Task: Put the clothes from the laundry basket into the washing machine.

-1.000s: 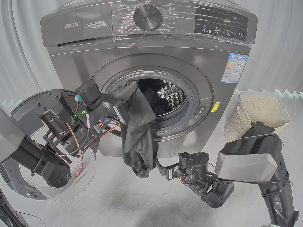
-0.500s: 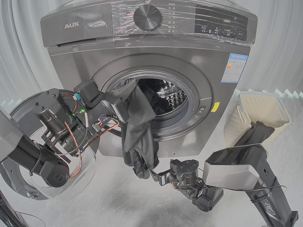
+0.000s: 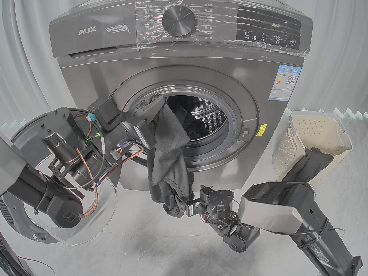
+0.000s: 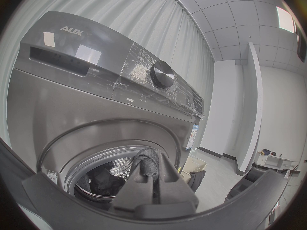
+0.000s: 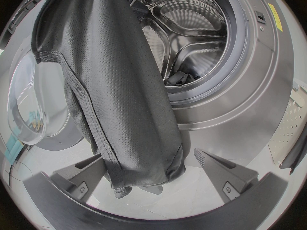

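A dark grey garment hangs from the left rim of the washing machine opening down toward the floor. My left gripper is shut on the garment's top edge at the drum mouth. My right gripper is open at the garment's lower end, with the cloth hanging between its spread fingers. More dark clothes lie inside the drum. The cream laundry basket stands at the right of the machine, with a dark garment draped over its front edge.
The machine's round glass door stands swung open at the left, behind my left arm. Pale floor lies free in front of the machine. A curtain hangs behind it.
My right arm has moved left and forward, bringing its open gripper up to the hanging garment's lower end. My left gripper has stayed almost still, holding the top.
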Available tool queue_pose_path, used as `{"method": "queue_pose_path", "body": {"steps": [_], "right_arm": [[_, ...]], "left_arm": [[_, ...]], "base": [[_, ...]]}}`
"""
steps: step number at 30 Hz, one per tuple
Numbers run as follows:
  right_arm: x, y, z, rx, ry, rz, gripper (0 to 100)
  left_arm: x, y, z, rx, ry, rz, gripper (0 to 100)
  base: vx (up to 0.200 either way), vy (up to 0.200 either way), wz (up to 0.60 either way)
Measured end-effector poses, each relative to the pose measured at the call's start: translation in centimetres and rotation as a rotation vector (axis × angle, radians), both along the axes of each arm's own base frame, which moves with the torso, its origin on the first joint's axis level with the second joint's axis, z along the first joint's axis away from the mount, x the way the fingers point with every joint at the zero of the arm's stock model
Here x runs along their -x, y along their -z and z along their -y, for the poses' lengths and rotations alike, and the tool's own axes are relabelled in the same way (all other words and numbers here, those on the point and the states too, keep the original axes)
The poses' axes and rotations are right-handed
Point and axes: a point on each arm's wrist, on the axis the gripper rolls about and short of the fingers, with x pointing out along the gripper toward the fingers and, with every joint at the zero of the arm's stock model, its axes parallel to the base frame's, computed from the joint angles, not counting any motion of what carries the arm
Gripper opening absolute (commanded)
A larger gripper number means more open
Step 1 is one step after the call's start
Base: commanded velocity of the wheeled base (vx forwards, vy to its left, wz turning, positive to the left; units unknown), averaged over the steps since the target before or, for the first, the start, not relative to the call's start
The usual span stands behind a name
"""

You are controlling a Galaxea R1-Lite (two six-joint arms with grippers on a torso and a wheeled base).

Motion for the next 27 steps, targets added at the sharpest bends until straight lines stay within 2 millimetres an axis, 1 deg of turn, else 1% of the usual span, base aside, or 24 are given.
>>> {"method": "queue_pose_path", "body": {"steps": [7, 12, 15, 18, 27], "right_arm": [[0.1, 0.0, 0.2, -0.01, 0.006, -0.003, 0], [0.5, -1.2, 0.6, -0.02, 0.017, 0.006, 0], [0.7, -2.5, 0.9, -0.031, 0.024, 0.012, 0], [1.0, -4.2, 1.7, -0.043, 0.035, 0.019, 0], [2.2, -9.0, 5.6, -0.05, 0.09, 0.027, 0]], "left_arm": [[0.1, 0.0, -0.1, 0.0, -0.001, -0.002, 0], [0.1, 0.1, -0.2, -0.001, -0.002, -0.001, 0], [0.1, 0.3, -0.3, -0.003, -0.006, -0.005, 0], [0.1, 0.6, -0.5, -0.009, -0.011, -0.015, 0], [0.3, 1.8, -1.6, -0.032, -0.029, -0.052, 0]], "base": [[0.0, 0.0, 0.0], [0.0, 0.0, 0.0], [0.0, 0.0, 0.0], [0.0, 0.0, 0.0], [0.0, 0.0, 0.0]]}}
